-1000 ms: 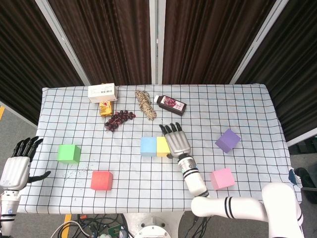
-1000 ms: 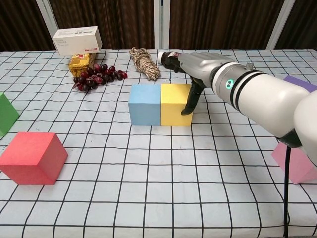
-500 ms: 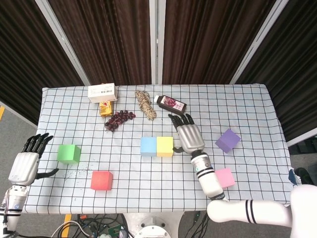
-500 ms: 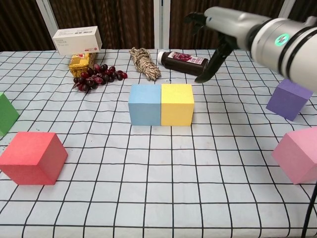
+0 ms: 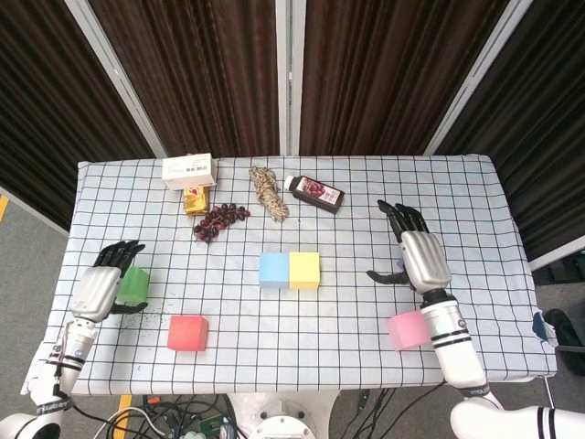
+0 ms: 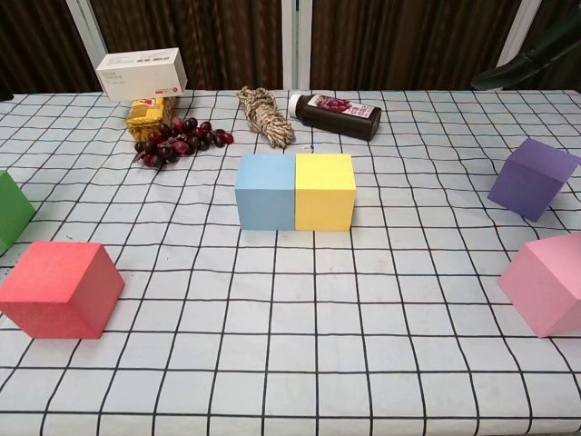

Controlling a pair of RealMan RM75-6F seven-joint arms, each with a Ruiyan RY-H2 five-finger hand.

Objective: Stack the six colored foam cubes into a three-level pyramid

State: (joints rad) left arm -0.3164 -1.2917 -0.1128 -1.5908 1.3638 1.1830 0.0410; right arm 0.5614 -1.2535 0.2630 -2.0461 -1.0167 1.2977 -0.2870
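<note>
A blue cube [image 5: 273,270] and a yellow cube [image 5: 304,270] sit side by side, touching, at the table's middle; in the chest view they show as the blue cube [image 6: 265,191] and the yellow cube [image 6: 324,190]. My right hand [image 5: 417,254] hovers open, hiding the purple cube in the head view. The purple cube [image 6: 533,178] shows in the chest view, with dark fingertips [image 6: 531,70] above it. A pink cube [image 5: 405,329] lies beside my right forearm. A red cube [image 5: 187,333] lies front left. My left hand [image 5: 103,282] is open at the green cube's [image 5: 137,283] left side.
At the back of the checked cloth [image 5: 274,357] lie a white box [image 5: 189,169], a gold packet [image 5: 195,198], dark grapes [image 5: 220,219], a rope bundle [image 5: 269,192] and a dark bottle [image 5: 315,192]. The table's edge runs just left of the green cube.
My right hand left the yellow cube and swung right and up, over the purple cube. My left hand came in from the table's left edge to the green cube.
</note>
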